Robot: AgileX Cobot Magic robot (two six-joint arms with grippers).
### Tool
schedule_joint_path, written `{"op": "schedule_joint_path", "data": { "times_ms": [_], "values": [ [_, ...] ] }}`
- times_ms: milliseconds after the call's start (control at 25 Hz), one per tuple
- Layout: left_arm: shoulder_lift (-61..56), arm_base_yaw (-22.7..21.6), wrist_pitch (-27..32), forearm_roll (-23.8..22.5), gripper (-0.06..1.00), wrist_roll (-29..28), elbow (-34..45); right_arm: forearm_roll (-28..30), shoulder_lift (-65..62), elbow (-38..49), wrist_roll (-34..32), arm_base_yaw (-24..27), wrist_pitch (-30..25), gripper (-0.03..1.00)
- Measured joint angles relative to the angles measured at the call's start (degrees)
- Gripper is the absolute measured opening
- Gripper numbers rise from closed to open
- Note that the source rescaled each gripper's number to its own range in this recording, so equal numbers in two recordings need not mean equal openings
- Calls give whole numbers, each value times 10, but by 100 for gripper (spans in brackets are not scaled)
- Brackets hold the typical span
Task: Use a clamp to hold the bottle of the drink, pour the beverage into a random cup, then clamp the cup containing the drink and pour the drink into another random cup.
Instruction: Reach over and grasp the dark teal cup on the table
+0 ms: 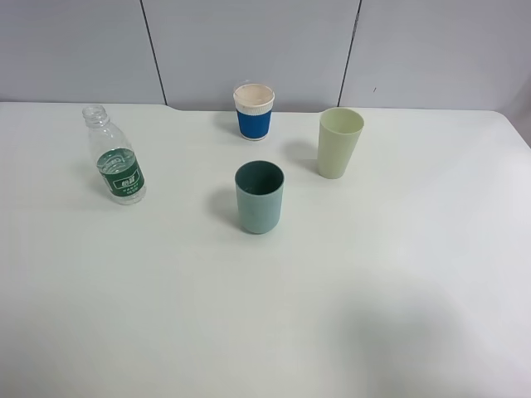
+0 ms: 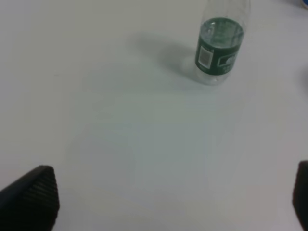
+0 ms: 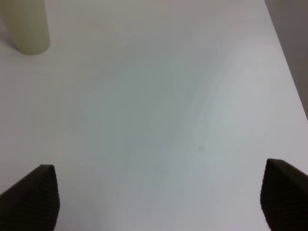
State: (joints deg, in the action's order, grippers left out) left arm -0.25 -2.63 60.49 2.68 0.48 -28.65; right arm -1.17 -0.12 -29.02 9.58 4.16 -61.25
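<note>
We see our left gripper (image 2: pixel 166 204) with its fingers (image 2: pixel 31 199) spread wide, bare white table (image 2: pixel 120 144) between them and nothing held. The bottle (image 2: pixel 220 45) stands upright ahead of these fingertips and well apart from them. It is off their centre line, nearer the line of the other finger (image 2: pixel 302 192), which barely shows. Its dark green label band faces the fingers; how full it is we cannot tell.

Our right gripper (image 3: pixel 156 199) likewise has its fingers (image 3: pixel 31 197) parted, with only table between them and nothing in their grasp. Ahead of them and well apart, out along the line of the left-hand finger, stands the pale green cup (image 3: pixel 29 26), of which only the lower part shows.

From the high camera we find the teal cup (image 1: pixel 259 197) upright near the middle of the table, between the bottle and the pale green cup and closer to the latter, touching neither. It lies outside what shows ahead of either pair of fingers. Its inside is dark, and we cannot tell whether anything is in it. The paper cup (image 1: pixel 254 112), white with a blue sleeve, stands just beyond the teal cup, apart from it, toward the far edge of the table
</note>
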Motion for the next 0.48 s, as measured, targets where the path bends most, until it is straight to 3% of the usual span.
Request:
{"op": "schedule_joint_path", "data": {
  "times_ms": [200, 480],
  "values": [
    [0, 1, 0, 0, 96, 0, 0, 0, 0, 0, 0, 0, 0, 52],
    [0, 45, 0, 2, 96, 2, 0, 0, 0, 0, 0, 0, 0, 52]
  ]
}}
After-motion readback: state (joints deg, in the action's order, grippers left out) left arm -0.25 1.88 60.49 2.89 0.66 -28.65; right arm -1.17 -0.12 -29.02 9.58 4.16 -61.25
